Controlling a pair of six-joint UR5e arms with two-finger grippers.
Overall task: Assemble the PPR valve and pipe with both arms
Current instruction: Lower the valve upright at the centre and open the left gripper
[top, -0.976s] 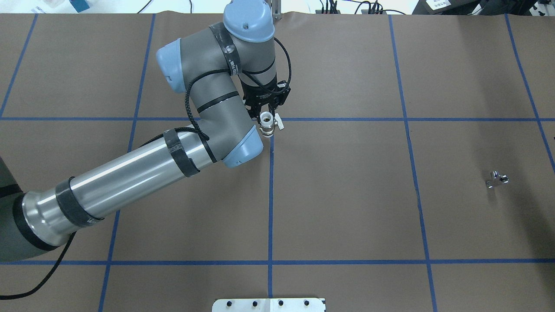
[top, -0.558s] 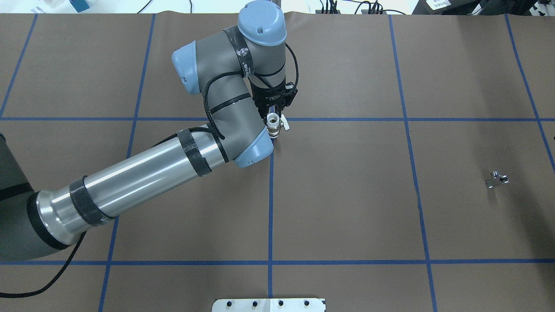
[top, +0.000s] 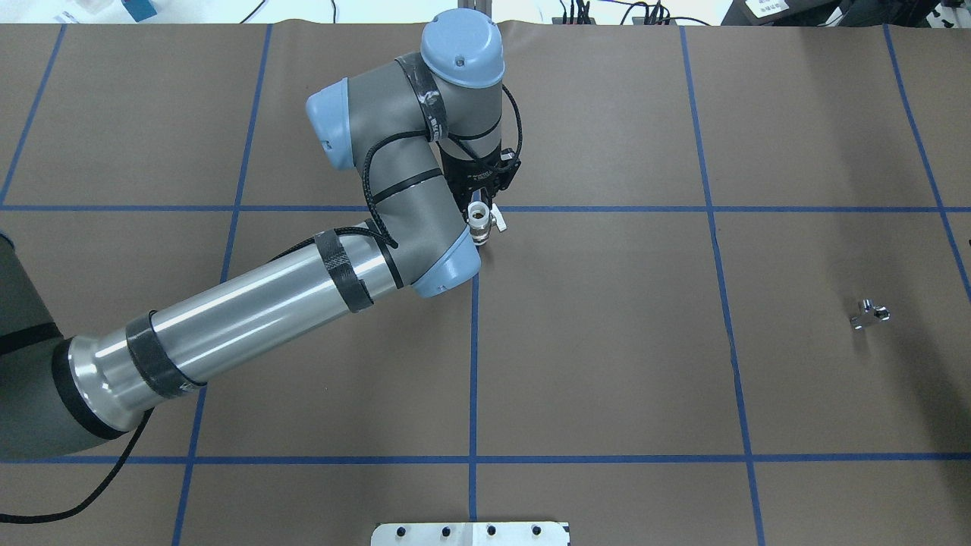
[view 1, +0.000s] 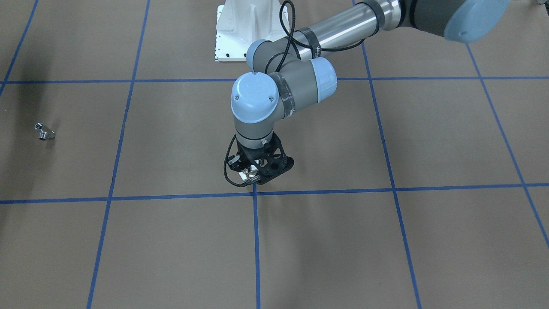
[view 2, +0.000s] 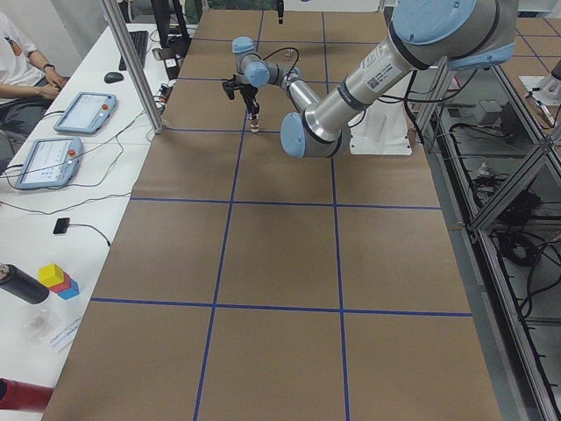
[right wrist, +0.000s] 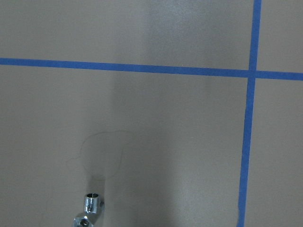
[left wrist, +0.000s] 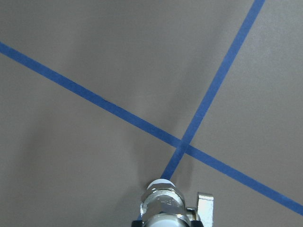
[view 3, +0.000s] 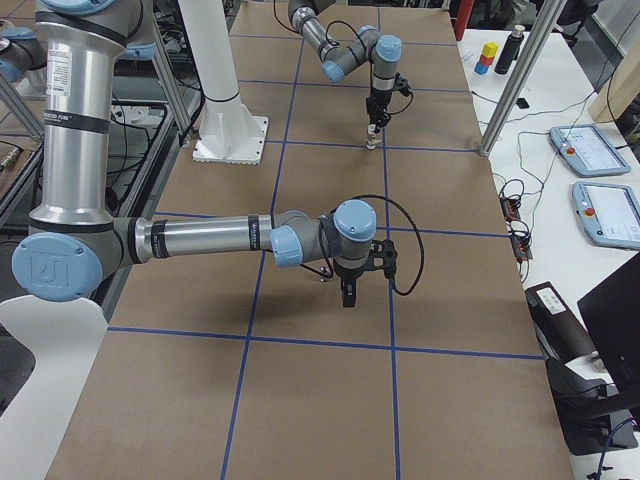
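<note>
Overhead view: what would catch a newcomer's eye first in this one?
The big left arm reaches in from the view's left, and the left gripper is clamped on the PPR valve by a blue tape crossing at mid-table. Next comes the tiny chrome pipe, lying alone far off on the right side of the brown table.
</note>
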